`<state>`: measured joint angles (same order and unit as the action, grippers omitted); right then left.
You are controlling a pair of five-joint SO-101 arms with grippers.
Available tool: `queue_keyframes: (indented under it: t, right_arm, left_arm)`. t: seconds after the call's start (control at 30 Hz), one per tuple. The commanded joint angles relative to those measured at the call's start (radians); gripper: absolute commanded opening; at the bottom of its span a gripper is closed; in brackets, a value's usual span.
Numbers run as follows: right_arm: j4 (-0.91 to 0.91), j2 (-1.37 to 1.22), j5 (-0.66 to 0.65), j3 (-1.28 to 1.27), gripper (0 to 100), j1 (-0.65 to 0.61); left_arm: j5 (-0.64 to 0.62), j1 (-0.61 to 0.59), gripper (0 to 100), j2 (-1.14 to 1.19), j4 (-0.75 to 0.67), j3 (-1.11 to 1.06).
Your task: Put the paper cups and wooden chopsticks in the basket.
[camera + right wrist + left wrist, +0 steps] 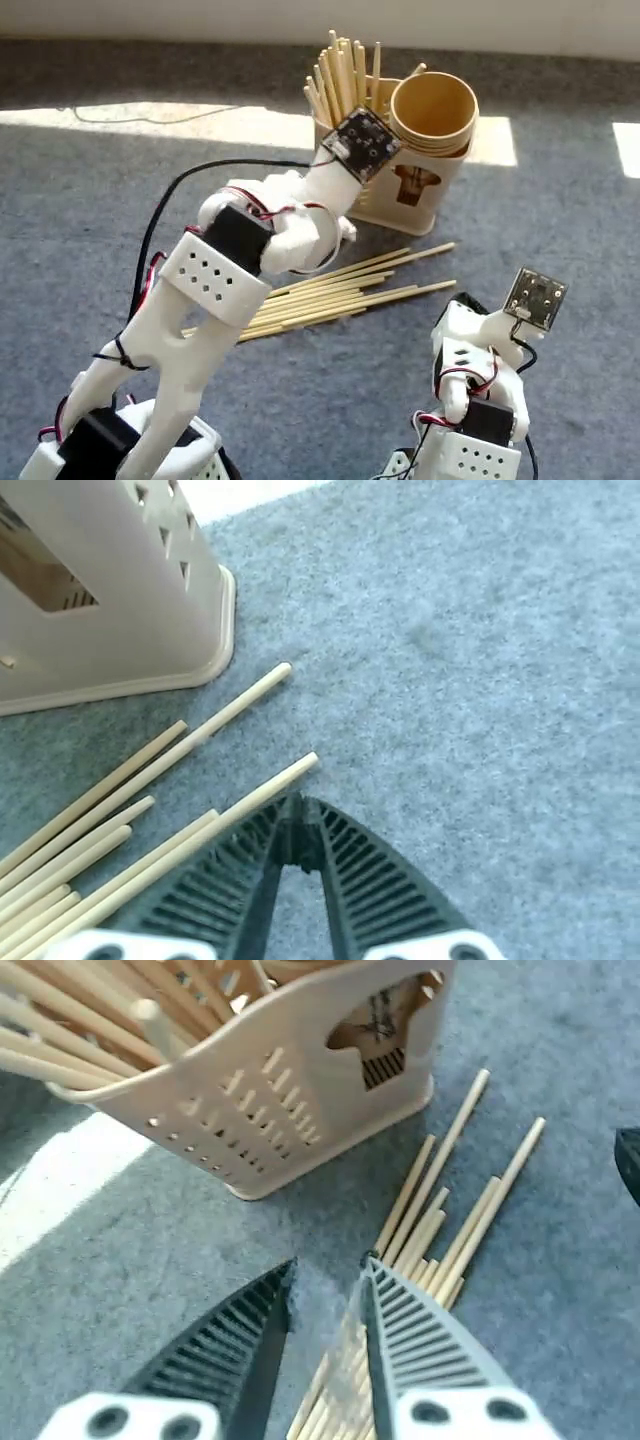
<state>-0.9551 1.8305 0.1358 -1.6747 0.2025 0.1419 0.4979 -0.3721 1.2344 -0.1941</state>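
Observation:
A beige slotted basket [420,195] stands on the grey carpet. It holds a bundle of upright wooden chopsticks [340,70] and stacked paper cups [435,110]. Several more chopsticks [340,295] lie loose on the carpet in front of it. In the left wrist view my left gripper [328,1265] hovers open over the near end of the loose chopsticks [440,1220], just short of the basket [280,1090], with nothing between its fingers. My right gripper [297,810] is shut and empty, low over the carpet beside the tips of the loose chopsticks [150,780], with the basket [110,610] beyond.
The left arm [230,260] stretches across the middle towards the basket. The right arm [480,370] is folded at the front right. A thin black cable [110,115] lies at the back left in a sunlit strip. Bare carpet spreads to the right.

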Motion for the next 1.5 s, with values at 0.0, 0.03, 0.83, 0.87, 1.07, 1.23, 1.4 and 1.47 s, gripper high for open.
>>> queue_keyframes:
  t: [0.0, 0.03, 0.83, 0.87, 1.07, 1.23, 1.4, 1.47]
  right_arm:
    - [0.004, 0.007, 0.005, -0.119, 0.5, 0.042]
    - [0.004, 0.007, 0.005, -0.119, 0.5, 0.044]
    - [0.004, 0.007, 0.005, -0.117, 0.5, 0.041]
    - [0.004, 0.007, 0.005, -0.117, 0.5, 0.041]
    - [0.004, 0.007, 0.005, -0.117, 0.5, 0.041]
    - [0.004, 0.007, 0.005, -0.117, 0.5, 0.041]
    - [0.004, 0.007, 0.005, -0.117, 0.5, 0.041]
    - [0.004, 0.007, 0.005, -0.117, 0.5, 0.041]
  left_arm:
    - [0.081, 0.071, 12, -0.036, 0.006, -0.068]
    - [0.101, 0.085, 12, -0.036, 0.003, -0.097]
    - [0.164, 0.131, 12, 0.182, -0.308, -0.467]
    - [0.164, 0.133, 12, 0.196, -0.307, -0.455]
    - [0.167, 0.127, 12, 0.262, -0.315, -0.437]
    - [0.169, 0.124, 7, 0.311, -0.315, -0.404]
    - [0.169, 0.124, 3, 0.317, -0.31, -0.394]
    - [0.169, 0.124, 3, 0.317, -0.308, -0.394]
